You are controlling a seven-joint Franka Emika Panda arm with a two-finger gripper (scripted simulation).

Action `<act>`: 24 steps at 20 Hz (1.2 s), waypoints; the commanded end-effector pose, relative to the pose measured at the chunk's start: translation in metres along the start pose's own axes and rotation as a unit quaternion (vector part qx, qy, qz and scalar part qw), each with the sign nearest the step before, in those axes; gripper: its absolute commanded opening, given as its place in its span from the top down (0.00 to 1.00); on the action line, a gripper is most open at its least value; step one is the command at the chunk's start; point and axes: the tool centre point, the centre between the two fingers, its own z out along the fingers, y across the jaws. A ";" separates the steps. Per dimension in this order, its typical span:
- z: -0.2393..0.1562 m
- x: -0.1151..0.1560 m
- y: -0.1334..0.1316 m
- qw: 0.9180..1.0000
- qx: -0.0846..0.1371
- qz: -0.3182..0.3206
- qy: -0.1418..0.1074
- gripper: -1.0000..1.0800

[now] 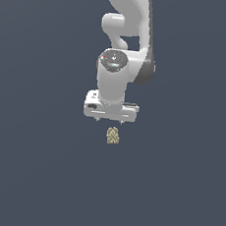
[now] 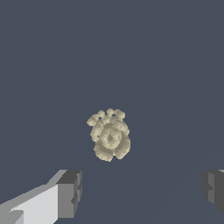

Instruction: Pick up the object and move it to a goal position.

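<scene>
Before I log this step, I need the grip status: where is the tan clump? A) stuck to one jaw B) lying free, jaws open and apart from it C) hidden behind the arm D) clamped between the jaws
B: the clump lies untouched, with both open jaws clear of it in the wrist view.

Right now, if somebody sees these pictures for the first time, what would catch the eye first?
First the white robot arm, hanging down in the middle of the exterior view against a plain dark blue-grey background. Next, the small knobbly tan-yellow clump just below the gripper. In the wrist view the clump lies apart from the two widely spread fingertips, untouched.
</scene>
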 end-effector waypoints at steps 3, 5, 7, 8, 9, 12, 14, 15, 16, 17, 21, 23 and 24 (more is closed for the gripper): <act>-0.001 0.000 0.000 1.000 0.001 0.000 0.000 0.04; -0.002 0.001 0.000 1.000 0.003 -0.002 0.000 0.04; -0.005 0.003 0.000 1.000 0.007 -0.004 0.000 0.04; -0.006 0.004 0.000 1.000 0.008 -0.005 0.000 0.04; -0.007 0.004 0.000 1.000 0.009 -0.005 0.000 0.04; -0.007 0.004 0.000 1.000 0.010 -0.006 0.000 0.04; -0.007 0.004 0.000 1.000 0.009 -0.006 0.000 0.04; -0.006 0.004 0.000 1.000 0.009 -0.007 0.000 0.04; -0.005 0.004 -0.001 1.000 0.009 -0.009 0.000 0.04; -0.003 0.005 -0.002 1.000 0.009 -0.011 0.001 0.04; 0.007 0.005 -0.006 1.000 0.006 -0.028 0.005 0.04; 0.014 0.005 -0.009 0.999 0.005 -0.040 0.008 0.04; 0.019 0.005 -0.011 0.999 0.004 -0.048 0.009 0.04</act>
